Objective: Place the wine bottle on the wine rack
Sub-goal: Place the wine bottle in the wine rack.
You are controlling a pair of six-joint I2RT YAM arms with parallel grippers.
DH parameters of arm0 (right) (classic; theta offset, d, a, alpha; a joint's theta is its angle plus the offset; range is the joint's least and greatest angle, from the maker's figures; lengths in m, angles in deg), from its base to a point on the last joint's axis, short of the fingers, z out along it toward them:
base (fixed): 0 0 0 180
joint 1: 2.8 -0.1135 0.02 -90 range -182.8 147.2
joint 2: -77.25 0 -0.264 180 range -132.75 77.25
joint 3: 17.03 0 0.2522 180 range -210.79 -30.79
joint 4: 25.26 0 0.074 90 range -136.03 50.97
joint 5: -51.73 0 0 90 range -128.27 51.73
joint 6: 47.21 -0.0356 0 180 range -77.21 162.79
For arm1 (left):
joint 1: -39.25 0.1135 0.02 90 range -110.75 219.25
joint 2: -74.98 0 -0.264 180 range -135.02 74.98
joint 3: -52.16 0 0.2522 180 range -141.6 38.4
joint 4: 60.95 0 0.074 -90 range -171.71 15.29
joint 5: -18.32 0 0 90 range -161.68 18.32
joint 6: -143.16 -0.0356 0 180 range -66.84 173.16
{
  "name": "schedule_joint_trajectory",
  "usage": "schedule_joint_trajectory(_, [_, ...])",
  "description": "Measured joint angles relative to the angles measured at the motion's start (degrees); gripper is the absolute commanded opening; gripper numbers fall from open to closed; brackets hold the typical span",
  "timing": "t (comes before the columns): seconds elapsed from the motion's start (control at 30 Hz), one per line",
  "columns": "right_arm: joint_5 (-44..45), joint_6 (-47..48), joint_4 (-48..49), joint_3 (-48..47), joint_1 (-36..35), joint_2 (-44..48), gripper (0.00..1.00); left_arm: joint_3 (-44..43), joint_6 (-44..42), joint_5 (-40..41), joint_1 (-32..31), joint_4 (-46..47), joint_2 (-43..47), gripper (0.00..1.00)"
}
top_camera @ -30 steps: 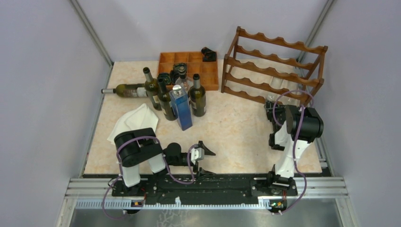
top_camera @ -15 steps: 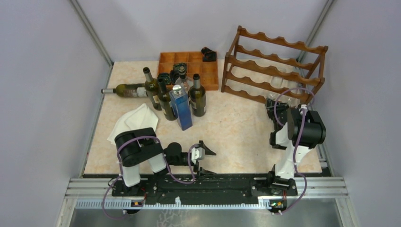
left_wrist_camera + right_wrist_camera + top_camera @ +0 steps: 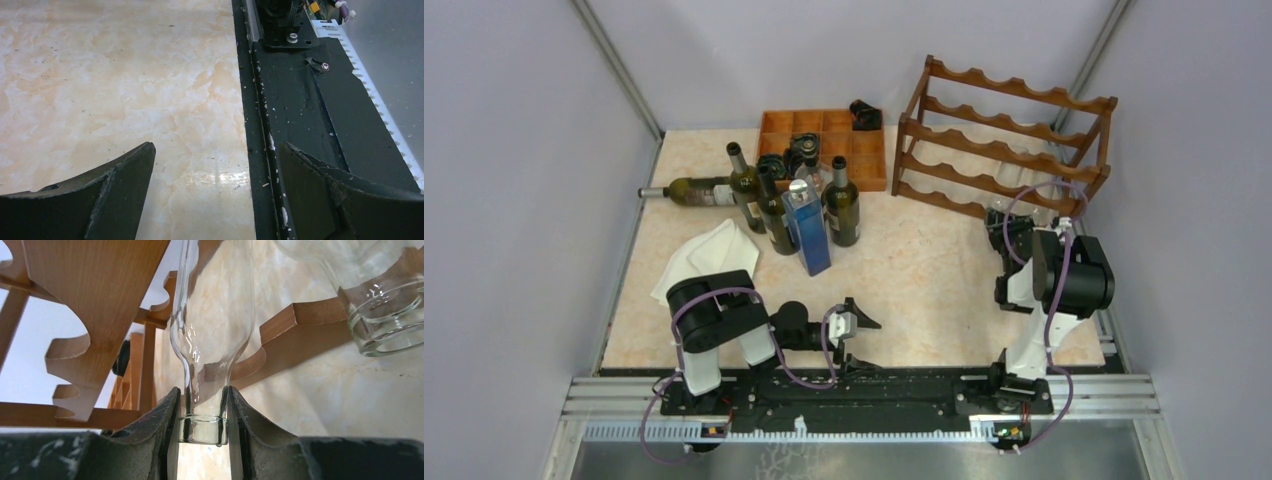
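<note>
Right wrist: jaws tight on wine bottle [image 3: 212, 340] in rack [image 3: 100, 290]; left jaws wide, empty.

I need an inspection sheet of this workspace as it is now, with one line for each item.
Surface: beige marble table, small dark specks.
Job's things: clear bottle gripped at the neck, body among the rails of the wine rack; second clear bottle beside it.
Clutter: three standing dark bottles, a lying dark bottle, blue bottle, white cloth, orange tray holding black parts.
Grippers: left gripper open, empty, low over the table's near edge; right gripper shut on the clear bottle.
Cables: purple cables looped along both arms.
Surroundings: grey walls, metal frame posts.
</note>
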Motion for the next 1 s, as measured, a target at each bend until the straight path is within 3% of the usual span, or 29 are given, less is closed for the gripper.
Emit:
schedule_joint_trajectory(0.37, [0.31,5.62,-7.26,-3.63,-0.42,1.64,0.00,-0.04,0.02,-0.20,0.00,0.00,0.00,0.99])
schedule_joint_trajectory(1.0, [3.08,9.64,-9.92,-5.35,-1.36,4.07,0.00,-0.11,0.17,-0.35,0.00,0.00,-0.02,0.99])
